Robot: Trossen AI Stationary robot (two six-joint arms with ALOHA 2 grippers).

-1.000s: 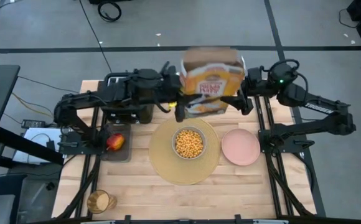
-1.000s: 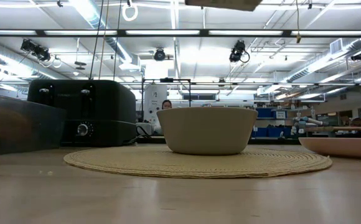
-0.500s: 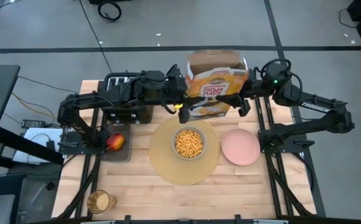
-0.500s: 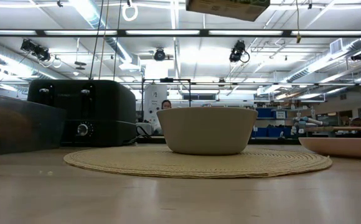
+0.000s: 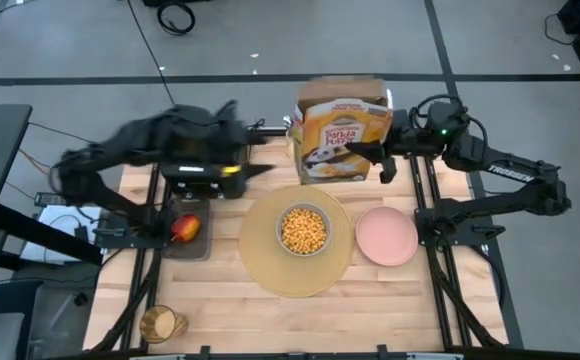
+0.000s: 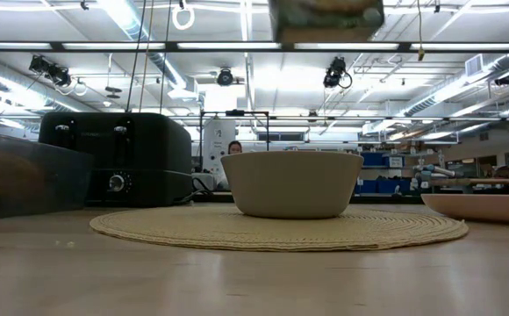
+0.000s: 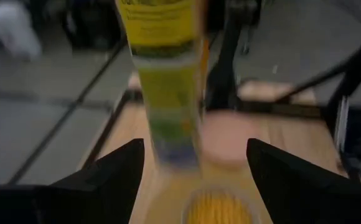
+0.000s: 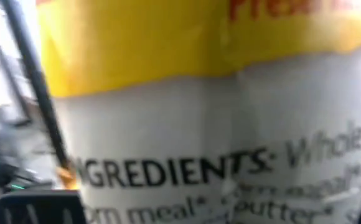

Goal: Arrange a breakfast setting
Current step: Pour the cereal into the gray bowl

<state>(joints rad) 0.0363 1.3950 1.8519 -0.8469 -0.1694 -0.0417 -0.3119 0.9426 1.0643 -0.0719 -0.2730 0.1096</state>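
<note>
Cereal box now in right gripper, left gripper withdrawn

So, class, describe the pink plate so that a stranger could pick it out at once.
Start at the large round tan placemat in the middle of the table. Just to its right, directly on the bare wood, lies the pink plate. Unlike the white bowl full of yellow cereal, it is flat and empty.

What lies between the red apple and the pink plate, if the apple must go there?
The tan placemat with the cereal-filled white bowl lies directly between the apple and the plate. The apple would probably need lifting over them.
</note>
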